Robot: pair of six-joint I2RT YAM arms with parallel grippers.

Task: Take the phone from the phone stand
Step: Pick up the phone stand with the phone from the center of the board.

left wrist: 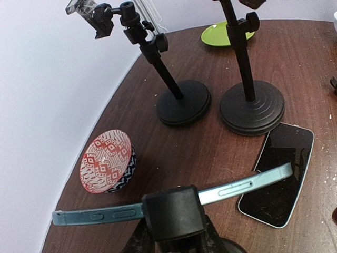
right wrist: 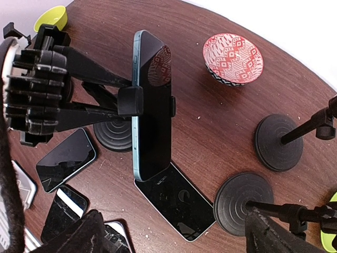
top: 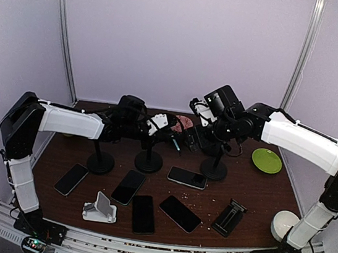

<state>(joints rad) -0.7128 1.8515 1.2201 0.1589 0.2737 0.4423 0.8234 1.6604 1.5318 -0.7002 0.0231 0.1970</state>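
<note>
Phone [right wrist: 152, 105] sits clamped ahead of right pincer [right wrist: 176, 224].

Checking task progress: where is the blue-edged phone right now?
Middle of the right wrist view: the blue-edged phone sits clamped in the black stand, left of the red patterned bowl, with another phone lying flat below it.

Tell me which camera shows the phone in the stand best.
The right wrist view: the phone's whole dark screen and blue edge show, with the clamp across its middle. The left wrist view shows only its blue side edge behind the clamp. In the top view I cannot pick it out.
</note>
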